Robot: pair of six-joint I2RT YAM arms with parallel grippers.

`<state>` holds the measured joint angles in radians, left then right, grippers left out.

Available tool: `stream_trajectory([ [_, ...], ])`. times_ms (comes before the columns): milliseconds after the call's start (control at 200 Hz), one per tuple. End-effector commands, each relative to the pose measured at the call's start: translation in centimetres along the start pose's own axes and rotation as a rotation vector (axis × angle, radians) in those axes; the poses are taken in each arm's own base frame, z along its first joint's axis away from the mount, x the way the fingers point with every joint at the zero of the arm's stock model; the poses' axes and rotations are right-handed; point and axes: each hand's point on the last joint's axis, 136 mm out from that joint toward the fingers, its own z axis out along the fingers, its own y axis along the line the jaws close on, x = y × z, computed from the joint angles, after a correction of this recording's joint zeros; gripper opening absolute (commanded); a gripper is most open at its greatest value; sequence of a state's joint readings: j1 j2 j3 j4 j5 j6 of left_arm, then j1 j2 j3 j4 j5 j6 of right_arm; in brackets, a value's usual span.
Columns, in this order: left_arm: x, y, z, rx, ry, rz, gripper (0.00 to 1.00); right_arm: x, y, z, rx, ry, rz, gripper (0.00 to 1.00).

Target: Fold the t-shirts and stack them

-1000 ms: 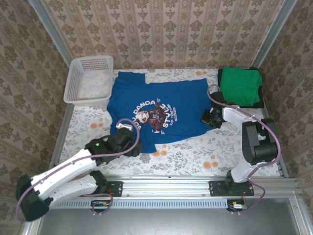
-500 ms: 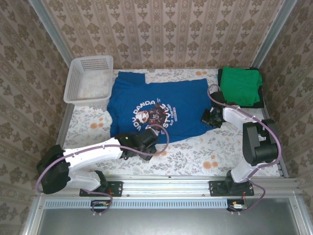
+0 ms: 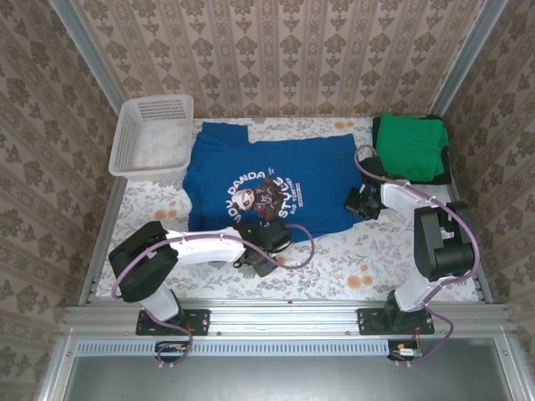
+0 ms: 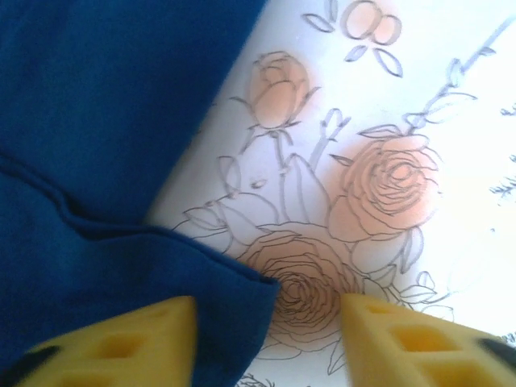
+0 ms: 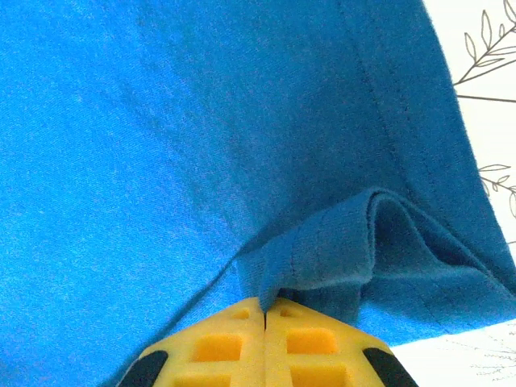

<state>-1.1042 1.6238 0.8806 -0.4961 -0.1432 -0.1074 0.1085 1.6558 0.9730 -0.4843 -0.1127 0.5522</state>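
Note:
The royal-blue t-shirt (image 3: 267,175) lies spread flat mid-table, print facing up. My left gripper (image 3: 266,244) is low at its near hem, open. In the left wrist view a blue corner of the shirt (image 4: 218,322) lies between the yellow fingers (image 4: 121,347), partly inside the gap of the left gripper (image 4: 266,339). My right gripper (image 3: 361,200) is at the shirt's right edge, shut on a raised fold of blue fabric (image 5: 339,242); the right gripper (image 5: 264,310) has its jaws pressed together. A folded green t-shirt (image 3: 410,146) rests on a dark one (image 3: 449,159) at the back right.
A white lattice basket (image 3: 150,138) stands at the back left, touching the blue shirt's sleeve. The floral tablecloth (image 3: 368,259) is bare along the near right. Patterned walls close in the back and both sides.
My left arm has swept to the right along the blue shirt's near edge, from its left front corner to the middle of the hem. The right arm has not moved.

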Motion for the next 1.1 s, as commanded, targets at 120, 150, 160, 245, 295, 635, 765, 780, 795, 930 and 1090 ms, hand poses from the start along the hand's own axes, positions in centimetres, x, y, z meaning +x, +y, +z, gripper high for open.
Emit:
stream_trajectory([
  [120, -0.7, 2.5, -1.4, -0.065, -0.044, -0.051, 0.14, 0.8, -1.0, -0.8, 0.033, 0.009, -0.004, 0.0],
  [150, -0.7, 3.0, -1.9, -0.074, -0.061, -0.067, 0.09, 0.8, -1.1, -0.8, 0.035, 0.007, -0.004, 0.01],
  [160, -0.7, 3.1, -1.9, -0.077, -0.063, -0.073, 0.07, 0.8, -1.1, -0.8, 0.036, 0.007, -0.005, 0.01],
  [245, -0.6, 4.6, -3.6, -0.103, -0.11, -0.137, 0.0, 0.9, -1.2, -1.1, 0.035, 0.001, -0.004, 0.0],
  [295, -0.4, 5.5, -4.6, -0.113, -0.143, -0.175, 0.0, 0.9, -1.2, -1.3, 0.034, -0.007, -0.005, 0.0],
  [635, 2.0, 9.4, -14.2, -0.171, -0.372, -0.384, 0.0, 2.4, -1.7, -5.4, 0.019, -0.048, -0.01, 0.0],
  [765, 4.8, 10.9, -17.4, -0.219, -0.447, -0.517, 0.0, 3.0, -1.9, -7.8, -0.001, -0.102, -0.011, 0.0],
  [780, 5.1, 11.0, -17.8, -0.221, -0.461, -0.531, 0.0, 3.0, -1.9, -8.1, -0.002, -0.106, -0.013, 0.0],
  [795, 5.4, 11.0, -18.2, -0.223, -0.469, -0.538, 0.0, 3.1, -2.0, -8.3, -0.002, -0.109, -0.013, 0.0],
  [930, 8.4, 12.7, -21.4, -0.301, -0.568, -0.624, 0.0, 3.5, -2.5, -10.2, 0.003, -0.144, -0.012, 0.0],
  [1090, 9.0, 15.7, -24.0, -0.446, -0.675, -0.664, 0.0, 1.7, -2.5, -10.6, 0.031, -0.19, -0.002, 0.0],
])
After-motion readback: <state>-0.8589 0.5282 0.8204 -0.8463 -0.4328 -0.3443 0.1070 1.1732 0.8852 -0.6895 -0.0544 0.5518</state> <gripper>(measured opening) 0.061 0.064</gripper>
